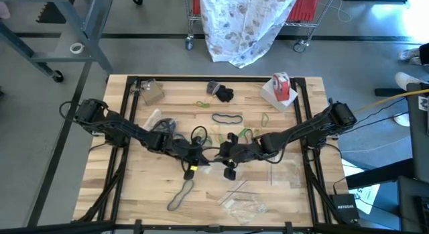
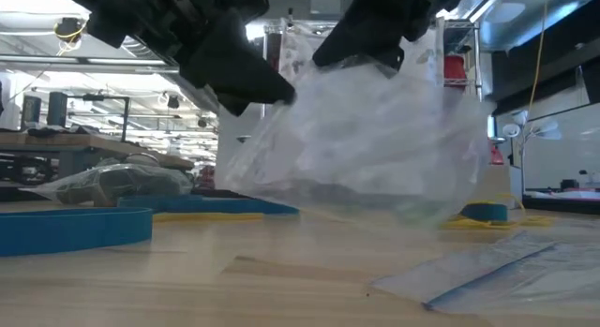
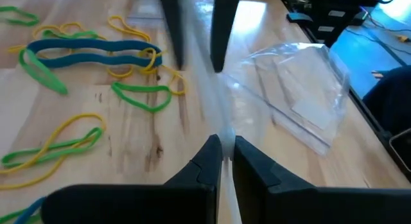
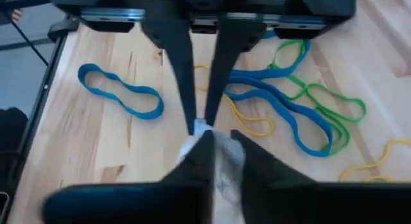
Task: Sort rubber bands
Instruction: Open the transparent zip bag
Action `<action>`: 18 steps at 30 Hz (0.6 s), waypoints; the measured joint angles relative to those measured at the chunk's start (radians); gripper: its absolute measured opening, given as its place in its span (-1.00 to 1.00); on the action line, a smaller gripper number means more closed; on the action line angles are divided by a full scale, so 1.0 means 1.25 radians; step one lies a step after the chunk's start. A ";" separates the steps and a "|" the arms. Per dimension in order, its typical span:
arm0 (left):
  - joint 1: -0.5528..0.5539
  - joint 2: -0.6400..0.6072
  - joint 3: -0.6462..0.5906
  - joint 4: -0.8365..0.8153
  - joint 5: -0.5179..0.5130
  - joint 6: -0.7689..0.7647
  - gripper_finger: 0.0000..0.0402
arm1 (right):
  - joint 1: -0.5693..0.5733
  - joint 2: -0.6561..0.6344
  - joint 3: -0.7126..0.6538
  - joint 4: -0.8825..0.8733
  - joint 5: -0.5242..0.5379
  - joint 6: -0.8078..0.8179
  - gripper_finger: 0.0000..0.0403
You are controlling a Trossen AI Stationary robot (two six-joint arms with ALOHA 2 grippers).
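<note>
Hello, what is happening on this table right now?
Both robot arms meet at the table's middle, holding one clear plastic bag lifted between them. The left hand is shut on its edge, and the right hand pinches it too. Rubber bands lie loose on the wood around them, not yet bagged.

Rubber bands (image 4: 282, 115) lie flat and loose on the desk (image 1: 134, 187) mid-area: blue, green and yellow loops, some overlapping. One blue band (image 4: 120, 95) lies apart, a dark one (image 1: 179, 195) nearer the front.
</note>
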 joint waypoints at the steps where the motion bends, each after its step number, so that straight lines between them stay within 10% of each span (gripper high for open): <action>1: 0.002 0.000 0.000 0.001 -0.001 -0.002 -0.90 | 0.000 0.000 0.000 -0.001 0.002 -0.010 -0.91; 18: -0.022 -0.001 0.001 -0.052 -0.005 -0.125 -0.90 | 0.066 -0.001 0.000 -0.056 0.357 -0.092 -1.00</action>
